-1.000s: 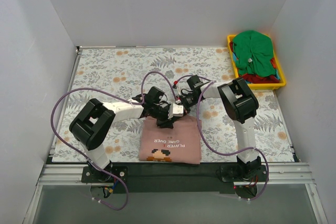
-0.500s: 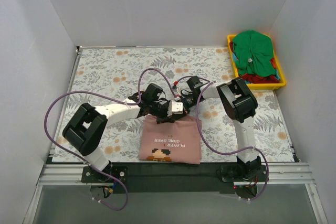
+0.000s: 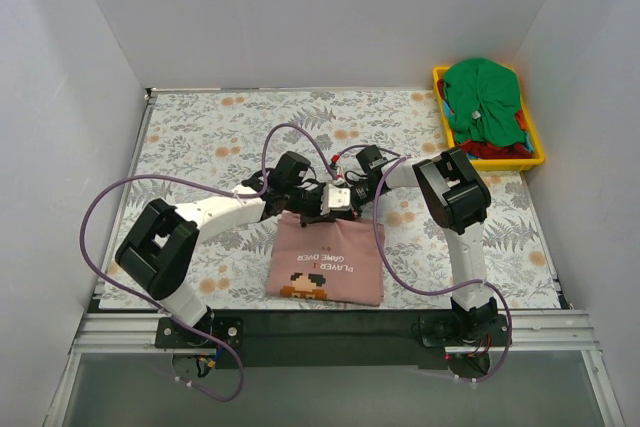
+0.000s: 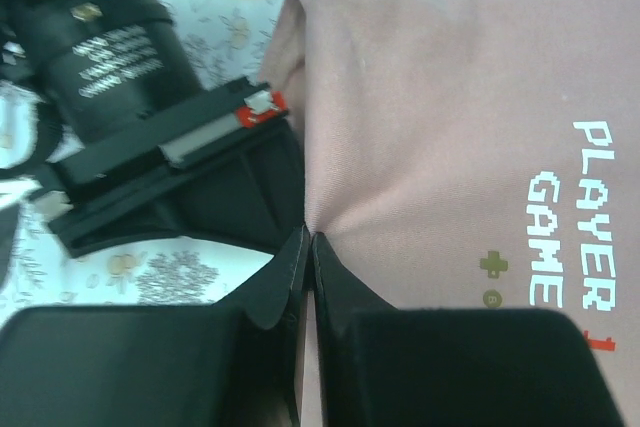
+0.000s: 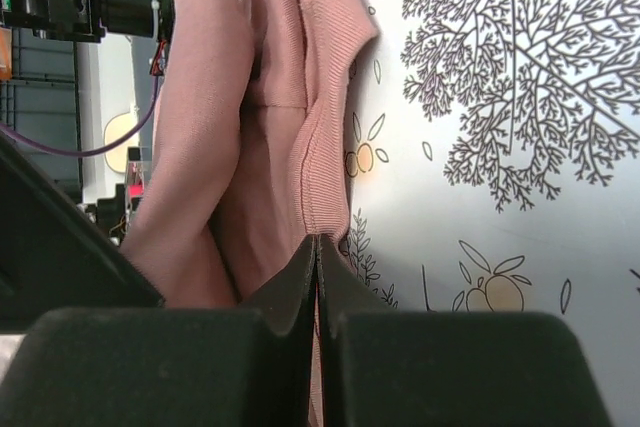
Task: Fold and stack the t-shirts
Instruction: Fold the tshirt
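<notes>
Left fingers and right fingers each pinch shut on the far edge of the pink shirt, which lies on the desk well left of the bin. Such thin pinches may slip and spoil the fold.

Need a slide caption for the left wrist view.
Left pincer shut on an edge of the pink t-shirt, floral table cover beyond.

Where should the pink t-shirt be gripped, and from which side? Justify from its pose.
At its far edge, from above. The pink t-shirt lies flat but for the edge left gripper has raised, so only an edge can be pinched; left gripper and right gripper are shut there, side by side.
</notes>
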Controlling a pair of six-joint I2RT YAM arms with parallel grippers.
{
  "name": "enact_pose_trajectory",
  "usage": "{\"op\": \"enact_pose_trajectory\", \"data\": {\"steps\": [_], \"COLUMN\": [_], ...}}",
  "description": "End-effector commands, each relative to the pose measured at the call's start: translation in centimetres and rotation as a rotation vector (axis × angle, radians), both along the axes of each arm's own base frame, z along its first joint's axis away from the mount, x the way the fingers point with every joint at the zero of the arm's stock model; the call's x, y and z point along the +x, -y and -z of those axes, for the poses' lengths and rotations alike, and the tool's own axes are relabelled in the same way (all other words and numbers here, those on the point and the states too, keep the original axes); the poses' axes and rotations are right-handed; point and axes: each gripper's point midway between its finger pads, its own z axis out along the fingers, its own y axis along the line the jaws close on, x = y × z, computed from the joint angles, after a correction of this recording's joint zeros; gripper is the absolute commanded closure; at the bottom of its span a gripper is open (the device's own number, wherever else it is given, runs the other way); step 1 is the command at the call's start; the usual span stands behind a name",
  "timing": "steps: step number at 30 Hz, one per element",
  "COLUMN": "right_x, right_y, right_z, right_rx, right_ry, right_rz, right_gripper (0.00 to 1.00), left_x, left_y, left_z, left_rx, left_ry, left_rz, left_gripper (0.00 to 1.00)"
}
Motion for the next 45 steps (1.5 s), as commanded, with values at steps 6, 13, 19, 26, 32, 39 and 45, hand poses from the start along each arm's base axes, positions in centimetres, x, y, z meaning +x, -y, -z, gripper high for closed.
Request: {"op": "enact_pose_trajectory", "data": {"steps": [6,13,19,26,32,39,45], "right_x": [-2.2,-2.4,-2.9,-3.1,-2.0,3.9,8.5], "right_y": [1.0,1.0,1.0,0.9,0.8,1.9,3.5], "right_z": [3.7,3.8,3.9,3.9,3.3,-0.1,-3.5], "right_rx": [-0.077,-0.074,-0.071,-0.064,-0.074,-0.207,-0.342], "right_ry": [-0.029,-0.033,-0.037,-0.043,0.004,0.269,0.508], "right_rz": [-0.029,-0.034,-0.044,-0.051,-0.045,-0.009,0.009], "right_gripper": [0.98,0.98,0.98,0.98,0.97,0.77,0.49], "left_x": [4.3,5.1,5.9,6.9,6.8,5.4,4.9], "left_y": [1.2,1.2,1.1,1.2,0.8,-0.1,0.4], "left_z": [-2.9,-2.7,-3.4,-4.3,-2.0,0.1,0.1], "left_rx": [-0.063,-0.065,-0.083,-0.109,-0.089,-0.077,-0.096], "left_ry": [0.145,0.191,0.248,0.319,0.312,0.309,0.261], "left_rz": [-0.022,-0.030,-0.051,-0.068,-0.080,-0.054,-0.042], "left_gripper": [1.00,1.00,1.00,1.00,1.00,1.00,0.85]}}
